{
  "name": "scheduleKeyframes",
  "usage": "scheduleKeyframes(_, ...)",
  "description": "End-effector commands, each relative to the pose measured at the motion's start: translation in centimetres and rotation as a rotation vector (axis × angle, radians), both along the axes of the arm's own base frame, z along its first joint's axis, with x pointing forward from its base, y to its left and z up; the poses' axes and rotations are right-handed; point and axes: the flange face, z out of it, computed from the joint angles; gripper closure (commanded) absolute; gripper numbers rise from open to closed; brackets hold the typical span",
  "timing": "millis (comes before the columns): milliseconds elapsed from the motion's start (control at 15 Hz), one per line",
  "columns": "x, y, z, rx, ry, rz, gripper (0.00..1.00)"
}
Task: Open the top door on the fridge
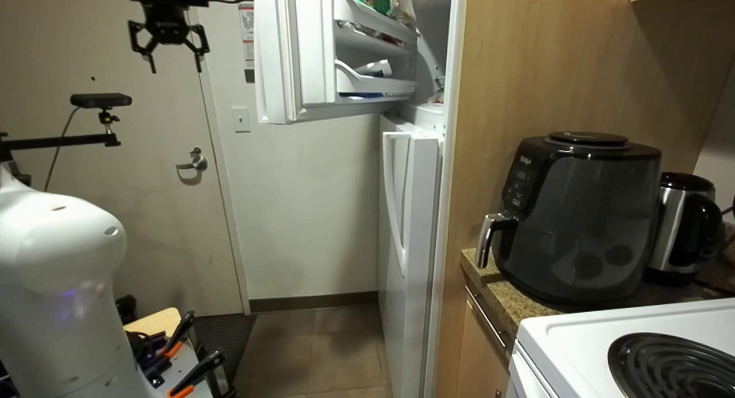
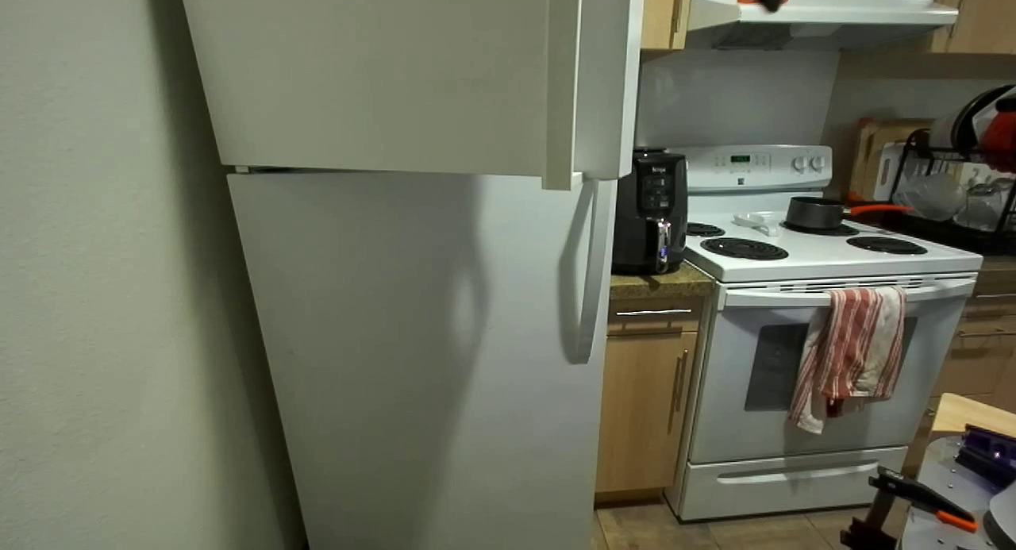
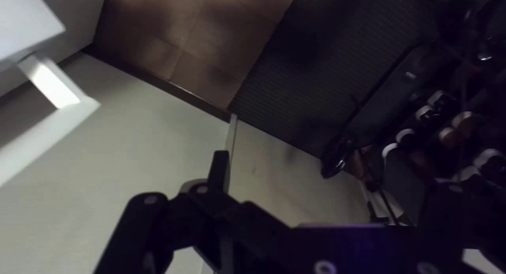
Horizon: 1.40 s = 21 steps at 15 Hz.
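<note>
I observe the gripper (image 1: 176,69) suspended nose-down, jaws spread, apart from the top door (image 1: 313,53) of the fridge (image 1: 422,243). That door stands swung open above the lower door (image 2: 381,336), shelf racks (image 1: 379,86) exposed. The white arm (image 1: 63,271) rises upright at a lower level, its middle links out of sight.

"NINJA" on the black air fryer (image 1: 580,220), wall notice (image 1: 247,33) and stove display (image 2: 740,159) illegible
</note>
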Motion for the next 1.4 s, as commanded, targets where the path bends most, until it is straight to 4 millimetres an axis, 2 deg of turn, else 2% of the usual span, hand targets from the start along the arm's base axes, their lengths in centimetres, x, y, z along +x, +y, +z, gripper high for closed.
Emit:
scheduleKeyframes(0,-9.4,-1.1,2.8,-0.017,0.022,-0.005,0.00)
scheduleKeyframes(133,-14.6,-2.4,5.0,0.008,-0.039,-0.092,0.00)
scheduleKeyframes(267,-18.8,-4.8,7.0,0.034,-0.107,-0.198,0.00)
scheduleKeyframes(467,-20.7,-9.4,8.7,0.067,-0.168,-0.343,0.00)
scheduleKeyframes(667,-20.6,-13.6,9.7,0.091,-0.218,-0.495,0.00)
scheduleKeyframes(867,-16.2,-14.5,7.9,0.108,-0.265,-0.642,0.00)
scheduleKeyframes(1333,-0.7,-12.2,-1.9,0.142,-0.252,-1.017,0.00)
